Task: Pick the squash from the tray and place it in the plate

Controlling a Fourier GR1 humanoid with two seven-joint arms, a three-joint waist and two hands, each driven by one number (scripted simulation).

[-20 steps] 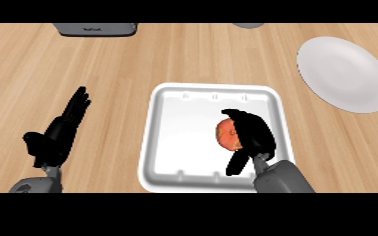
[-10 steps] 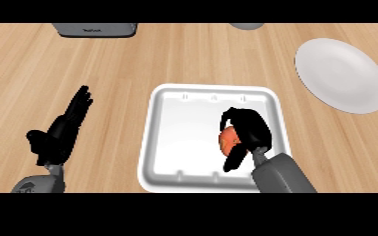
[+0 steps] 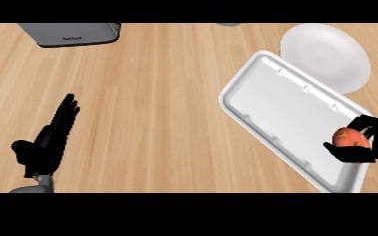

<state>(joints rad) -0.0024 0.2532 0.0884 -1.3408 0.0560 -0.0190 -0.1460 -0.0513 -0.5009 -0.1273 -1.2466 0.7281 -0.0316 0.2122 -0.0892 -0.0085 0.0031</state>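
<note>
An orange squash (image 3: 350,138) sits in my right hand (image 3: 357,152), whose black fingers curl round it at the right edge of the view, over the near right end of the white tray (image 3: 284,105). The tray lies at an angle on the wooden counter. A white plate (image 3: 325,55) stands at the back right, partly covered by the tray's far corner. My left hand (image 3: 46,142) rests open at the lower left, fingers straight and pointing away.
A grey appliance (image 3: 70,32) stands at the back left of the counter. A small grey object (image 3: 230,24) peeks in at the top edge, middle right. Bare wooden counter (image 3: 148,95) spreads between the left hand and the tray.
The tray has moved right and turned, so tray and right hand now sit far right. My right hand has closed round the squash. The left hand has stayed still.
</note>
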